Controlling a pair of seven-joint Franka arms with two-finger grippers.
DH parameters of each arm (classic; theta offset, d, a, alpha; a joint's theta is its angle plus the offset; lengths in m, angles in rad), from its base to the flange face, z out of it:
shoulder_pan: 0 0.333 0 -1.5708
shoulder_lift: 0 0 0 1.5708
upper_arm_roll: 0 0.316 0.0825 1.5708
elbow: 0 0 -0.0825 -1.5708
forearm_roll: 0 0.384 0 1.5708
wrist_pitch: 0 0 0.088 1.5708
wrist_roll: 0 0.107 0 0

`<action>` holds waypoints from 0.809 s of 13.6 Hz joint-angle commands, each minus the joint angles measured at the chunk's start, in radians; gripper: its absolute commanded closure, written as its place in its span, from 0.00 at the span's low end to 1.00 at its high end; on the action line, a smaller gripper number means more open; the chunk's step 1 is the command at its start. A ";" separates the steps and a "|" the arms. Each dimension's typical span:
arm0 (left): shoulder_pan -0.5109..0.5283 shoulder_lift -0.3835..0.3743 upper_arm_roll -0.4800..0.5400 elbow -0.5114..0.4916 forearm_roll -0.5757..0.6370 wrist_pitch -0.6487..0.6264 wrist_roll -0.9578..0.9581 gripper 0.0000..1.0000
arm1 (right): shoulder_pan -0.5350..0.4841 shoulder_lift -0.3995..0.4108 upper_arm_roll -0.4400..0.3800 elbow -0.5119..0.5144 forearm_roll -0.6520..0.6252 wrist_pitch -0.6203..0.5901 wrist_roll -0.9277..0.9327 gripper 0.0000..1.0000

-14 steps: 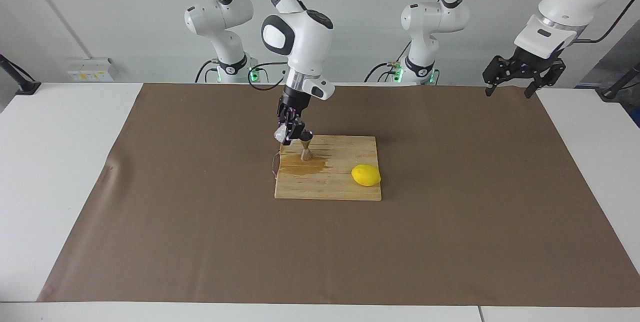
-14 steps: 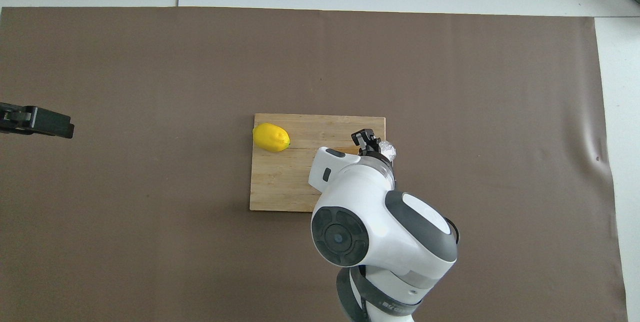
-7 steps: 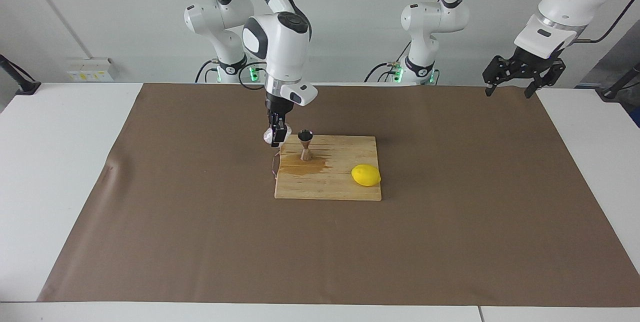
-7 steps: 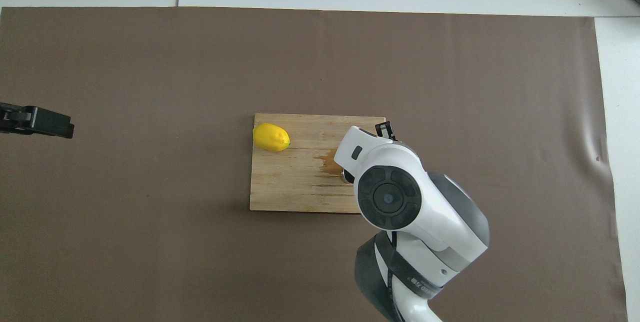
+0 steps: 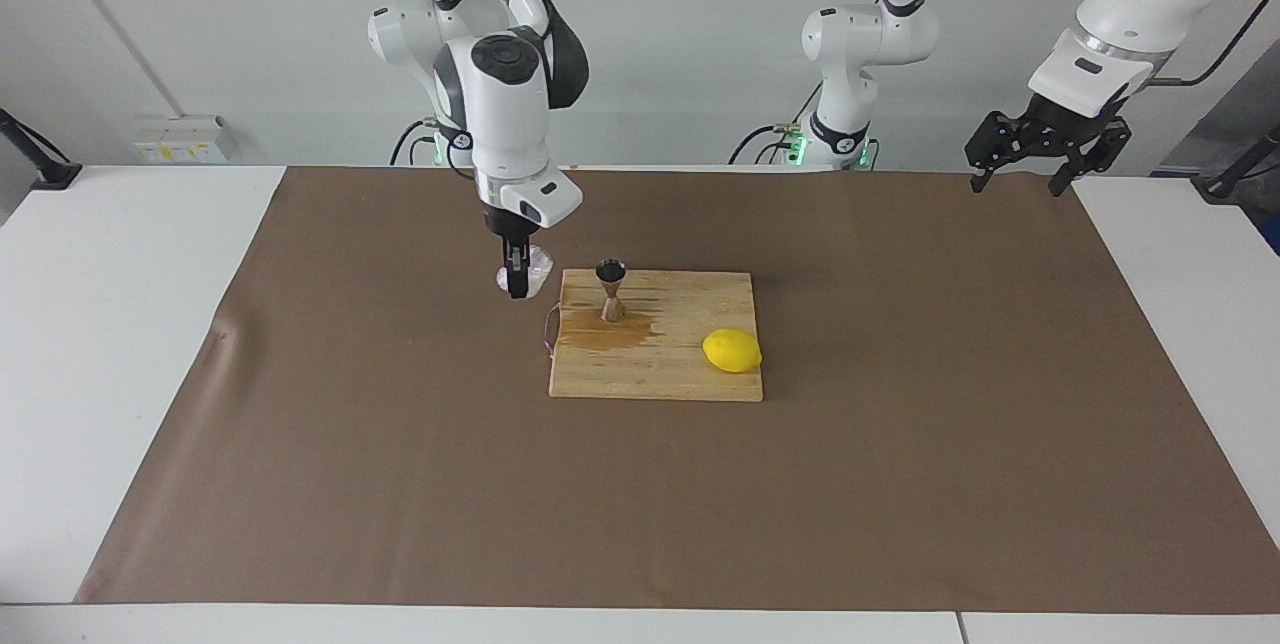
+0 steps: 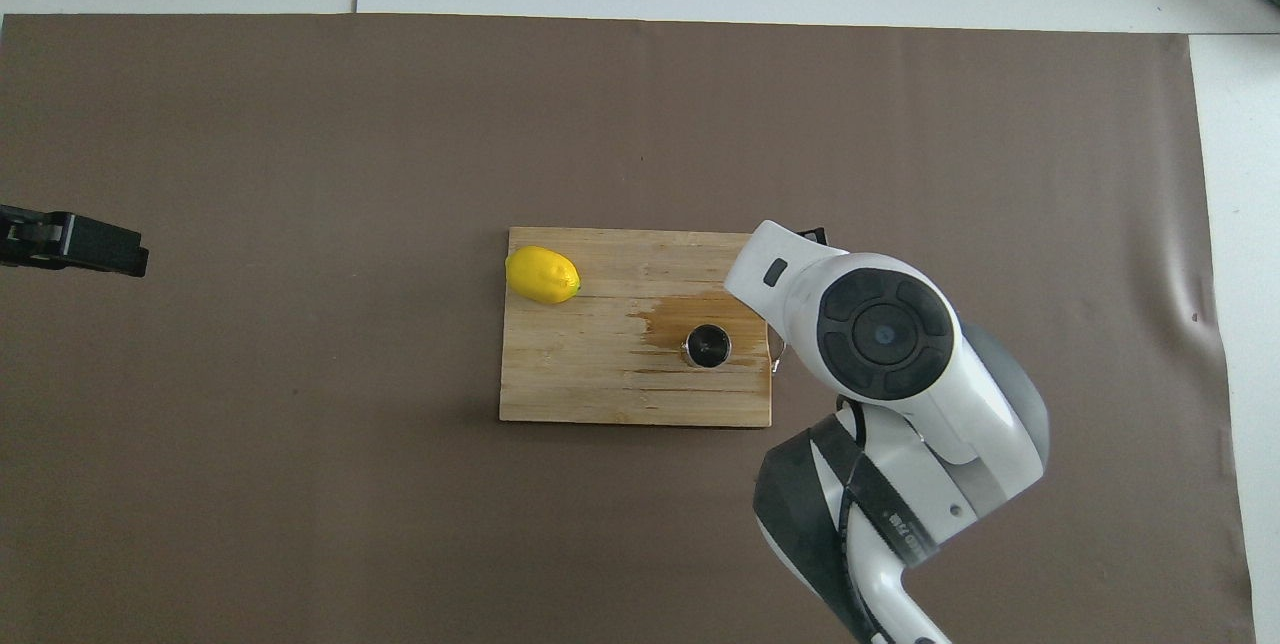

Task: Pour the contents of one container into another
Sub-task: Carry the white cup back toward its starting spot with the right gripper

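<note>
Since a second ago my right tool [image 5: 517,286] has swung off the cutting board [image 5: 690,379] toward the right arm's end of the worktop, carrying the glass cup [image 5: 535,267] with it; it was tipped at the jigger [image 5: 611,290] then, and now it hangs over the brown mat [image 5: 300,404] just beside the board's corner, well above the surface. I see the right tool clamped on the glass cup, which pokes out pale beside the dark fingers; in the overhead view the arm's white wrist covers both. On the board the jigger stands upright near the edge closest to the robots, its open top dark [image 6: 707,345], with a wet brown stain [image 5: 605,332] spread around its foot. A lemon [image 5: 732,351] lies on the board's edge toward the left arm's end. My left tool [image 5: 1020,179] waits, spread wide, high over that corner of the worktop near the left arm's base.
</note>
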 commanded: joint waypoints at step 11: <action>0.010 -0.031 -0.005 -0.036 0.001 0.011 0.002 0.00 | -0.270 -0.015 0.008 -0.205 0.367 0.178 -0.474 1.00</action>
